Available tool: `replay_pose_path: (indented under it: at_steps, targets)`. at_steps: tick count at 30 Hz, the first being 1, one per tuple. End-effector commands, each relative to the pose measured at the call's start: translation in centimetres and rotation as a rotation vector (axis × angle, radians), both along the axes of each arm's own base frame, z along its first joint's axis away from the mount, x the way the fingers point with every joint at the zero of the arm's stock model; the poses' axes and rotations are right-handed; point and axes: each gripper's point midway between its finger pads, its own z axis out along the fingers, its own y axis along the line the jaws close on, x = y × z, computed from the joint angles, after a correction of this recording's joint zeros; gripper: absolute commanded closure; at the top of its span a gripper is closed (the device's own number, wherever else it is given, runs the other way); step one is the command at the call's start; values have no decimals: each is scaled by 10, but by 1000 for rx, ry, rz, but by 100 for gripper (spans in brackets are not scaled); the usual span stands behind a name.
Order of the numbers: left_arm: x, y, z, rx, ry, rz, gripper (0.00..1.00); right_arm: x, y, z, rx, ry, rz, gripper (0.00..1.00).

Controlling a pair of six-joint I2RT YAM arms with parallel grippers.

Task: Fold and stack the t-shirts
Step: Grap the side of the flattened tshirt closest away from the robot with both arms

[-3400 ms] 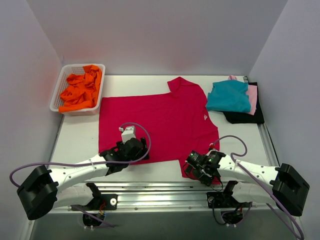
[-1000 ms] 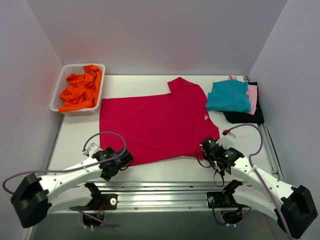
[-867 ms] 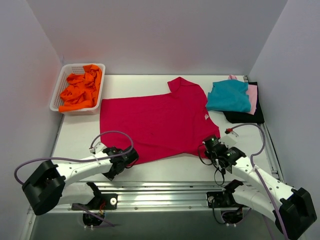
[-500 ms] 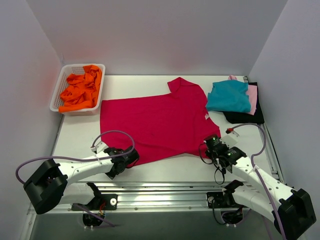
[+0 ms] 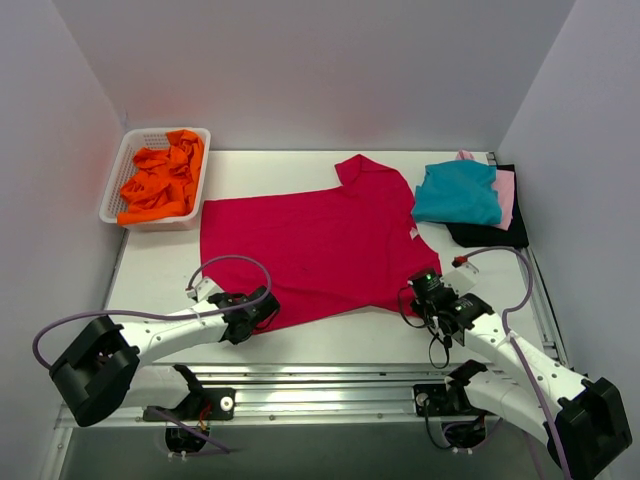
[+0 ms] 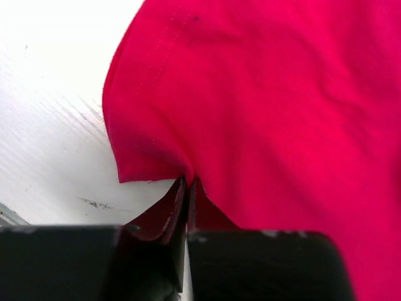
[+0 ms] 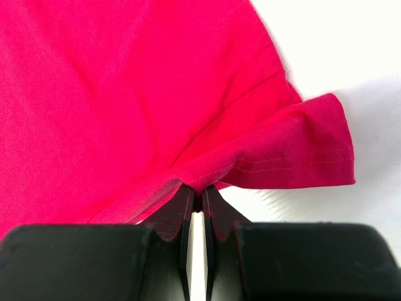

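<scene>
A large crimson-red t-shirt [image 5: 315,245] lies spread flat across the middle of the table. My left gripper [image 5: 262,310] is shut on its near left hem corner [image 6: 150,163], the cloth pinched between the fingertips. At the shirt's near right corner, my right gripper [image 5: 418,291] is shut on the hem [image 7: 207,172], with a sleeve flap [image 7: 294,153] folded out to the right. Teal [image 5: 458,192], pale pink [image 5: 506,195] and black [image 5: 495,235] t-shirts lie stacked at the back right. A bright orange t-shirt [image 5: 160,180] is crumpled in the basket.
A white lattice basket [image 5: 118,180] stands at the back left corner. Grey walls close the table on three sides. A metal rail [image 5: 330,375] runs along the near edge between the arm bases. Purple cables loop off both wrists.
My left gripper has slid a little right to the shirt's near left corner and closed on the hem. The right gripper has stayed shut on its corner, hardly moving.
</scene>
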Motion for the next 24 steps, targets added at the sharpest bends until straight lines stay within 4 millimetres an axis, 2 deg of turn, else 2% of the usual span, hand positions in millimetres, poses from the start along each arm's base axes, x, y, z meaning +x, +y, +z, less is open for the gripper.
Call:
replay_pose_path:
  at_steps: [1, 3, 6, 8, 12, 18, 19, 24]
  targets:
    - [-3, -15, -15, -76, 41, -13, 97, -1, -8, 1, -29, 4, -20, 100]
    - [-1, -15, -7, -64, 36, -10, 98, -1, -8, 1, -30, 5, -19, 100]
    - [-11, -2, 10, 6, 64, -14, 98, -2, -9, 2, -33, 5, -23, 100]
    - [-15, -2, 20, 12, 48, -31, 98, -3, -8, 2, -31, 12, -16, 100]
    - [-23, -3, 35, -50, 13, -71, 98, -12, 1, -10, -22, 65, 29, 100]
    - [-34, 12, 51, -48, 3, -78, 98, -30, 20, -22, -46, 103, 68, 100]
    - [-35, 14, 53, -48, 1, -84, 98, -29, 26, -17, -46, 92, 86, 100]
    - [-32, 18, 76, -63, -52, -112, 98, -19, 28, 6, -64, 27, 84, 100]
